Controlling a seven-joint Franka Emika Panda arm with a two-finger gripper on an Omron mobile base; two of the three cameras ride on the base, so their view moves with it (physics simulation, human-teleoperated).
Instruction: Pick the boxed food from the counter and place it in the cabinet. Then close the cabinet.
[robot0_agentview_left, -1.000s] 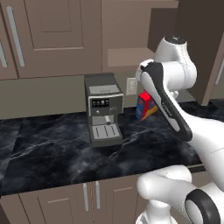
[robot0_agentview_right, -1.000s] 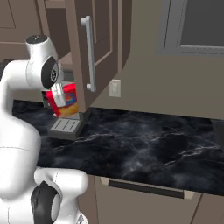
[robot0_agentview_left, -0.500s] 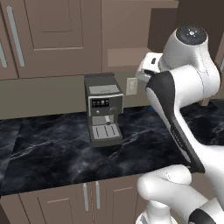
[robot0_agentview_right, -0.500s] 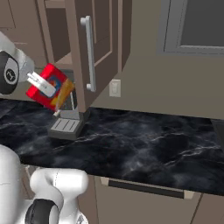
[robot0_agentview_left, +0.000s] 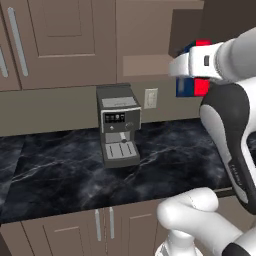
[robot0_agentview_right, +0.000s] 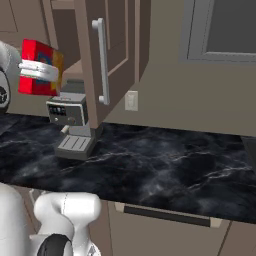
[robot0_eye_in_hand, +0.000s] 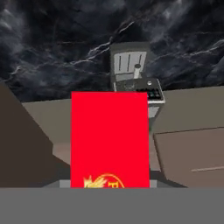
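Arm raised high, forearm roughly level at wall-cabinet height, elbow bent above the base. Gripper (robot0_agentview_right: 40, 71) closed across the boxed food (robot0_agentview_right: 41, 67), white fingers clamping its sides; carton held clear of all surfaces, red face toward the hand camera (robot0_eye_in_hand: 109, 140).

Kitchen: cabinets (robot0_agentview_left: 65, 45), counter (robot0_agentview_right: 165, 165), coffee machine (robot0_agentview_left: 119, 125).
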